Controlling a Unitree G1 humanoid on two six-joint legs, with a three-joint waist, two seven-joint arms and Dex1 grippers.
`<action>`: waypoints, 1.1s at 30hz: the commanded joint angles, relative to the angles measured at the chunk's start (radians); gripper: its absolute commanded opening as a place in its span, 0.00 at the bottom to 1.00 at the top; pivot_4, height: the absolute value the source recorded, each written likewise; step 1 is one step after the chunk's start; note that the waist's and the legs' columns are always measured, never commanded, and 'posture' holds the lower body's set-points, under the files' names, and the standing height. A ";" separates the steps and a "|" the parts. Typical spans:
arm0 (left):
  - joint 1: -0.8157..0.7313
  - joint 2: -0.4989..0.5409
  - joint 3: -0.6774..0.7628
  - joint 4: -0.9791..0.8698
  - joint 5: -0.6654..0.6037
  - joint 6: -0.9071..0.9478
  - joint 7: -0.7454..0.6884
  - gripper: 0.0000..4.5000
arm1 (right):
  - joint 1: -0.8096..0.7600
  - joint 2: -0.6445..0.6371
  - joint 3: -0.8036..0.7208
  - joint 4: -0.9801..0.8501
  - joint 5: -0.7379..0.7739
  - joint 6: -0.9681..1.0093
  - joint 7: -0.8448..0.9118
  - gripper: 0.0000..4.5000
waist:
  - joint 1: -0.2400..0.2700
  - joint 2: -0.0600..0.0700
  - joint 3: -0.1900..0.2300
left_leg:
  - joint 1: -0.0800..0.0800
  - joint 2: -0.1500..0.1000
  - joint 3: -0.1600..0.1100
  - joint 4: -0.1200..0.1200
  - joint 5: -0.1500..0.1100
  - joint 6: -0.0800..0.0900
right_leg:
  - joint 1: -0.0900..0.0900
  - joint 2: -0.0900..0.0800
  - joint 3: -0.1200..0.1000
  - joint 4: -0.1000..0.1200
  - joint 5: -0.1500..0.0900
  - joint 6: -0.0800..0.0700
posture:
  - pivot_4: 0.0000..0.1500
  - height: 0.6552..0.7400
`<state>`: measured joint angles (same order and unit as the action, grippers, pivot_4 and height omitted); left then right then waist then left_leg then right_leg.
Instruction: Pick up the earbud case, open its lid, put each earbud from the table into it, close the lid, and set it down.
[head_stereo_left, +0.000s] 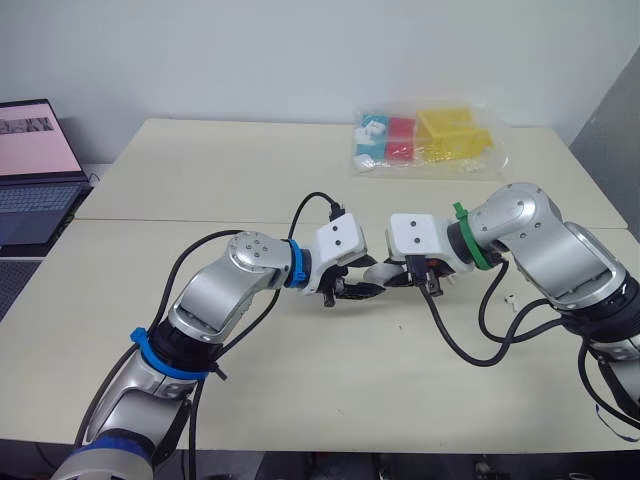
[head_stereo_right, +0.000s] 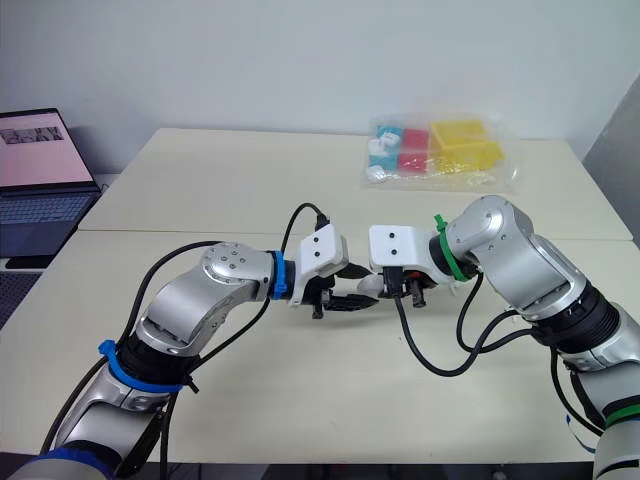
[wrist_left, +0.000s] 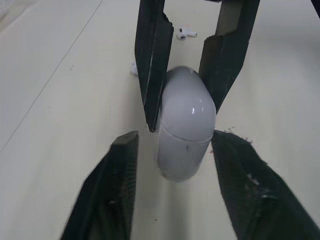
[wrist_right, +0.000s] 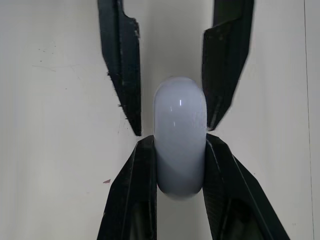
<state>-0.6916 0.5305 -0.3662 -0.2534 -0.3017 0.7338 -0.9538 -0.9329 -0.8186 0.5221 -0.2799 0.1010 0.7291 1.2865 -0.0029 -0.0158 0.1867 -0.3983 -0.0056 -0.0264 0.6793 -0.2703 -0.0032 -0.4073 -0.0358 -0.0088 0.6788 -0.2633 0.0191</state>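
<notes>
Your right gripper (wrist_right: 179, 142): jaws clamped on the earbud case (wrist_right: 180, 120). Your left gripper (wrist_left: 175, 136): jaws wide, flanking its other end. One earbud (wrist_left: 186, 33) lies on the worktop (wrist_left: 50, 100) beyond the jaws.

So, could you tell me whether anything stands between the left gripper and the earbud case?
Nothing visible does. The glossy white rounded earbud case is clamped in the right gripper, and the jaws of the left gripper stand open around its free end, with bare gaps between.

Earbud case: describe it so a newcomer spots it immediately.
On the cream table, find the middle, where left gripper and right gripper meet. The earbud case is the glossy white rounded pebble the right one pinches; the loose earbud nearby is tinier, stemmed.
</notes>
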 joint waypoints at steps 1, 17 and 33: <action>-0.004 0.001 0.019 -0.020 -0.002 -0.017 -0.002 0.23 | -0.028 -0.010 -0.048 -0.022 0.005 -0.008 0.011 0.17 | 0.000 0.000 0.000 | 0.000 0.000 0.000 0.000 0.000 0.000 | 0.000 0.000 0.000 0.000 0.000 0.000 | 1.00 1.00; 0.000 -0.024 0.025 -0.028 -0.001 -0.017 0.024 0.17 | -0.027 -0.003 -0.048 -0.018 -0.005 -0.006 0.024 0.17 | 0.000 0.000 0.000 | 0.000 0.000 0.000 0.000 0.000 0.000 | 0.000 0.000 0.000 0.000 0.000 0.000 | 1.00 1.00; 0.044 -0.010 0.031 0.006 0.040 -0.116 0.021 0.17 | -0.017 -0.087 -0.112 0.000 0.025 -0.009 0.090 0.95 | 0.000 0.000 0.000 | 0.000 0.000 0.000 0.000 0.000 0.000 | 0.000 0.000 0.000 0.000 0.000 0.000 | 1.00 1.00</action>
<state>-0.6403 0.5235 -0.3649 -0.2347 -0.2640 0.6436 -0.9393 -0.9315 -0.8879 0.4613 -0.2715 0.1112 0.7154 1.3701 -0.0027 -0.0158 0.1867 -0.3982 -0.0055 -0.0264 0.6793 -0.2703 -0.0032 -0.4074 -0.0358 -0.0088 0.6786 -0.2633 0.0191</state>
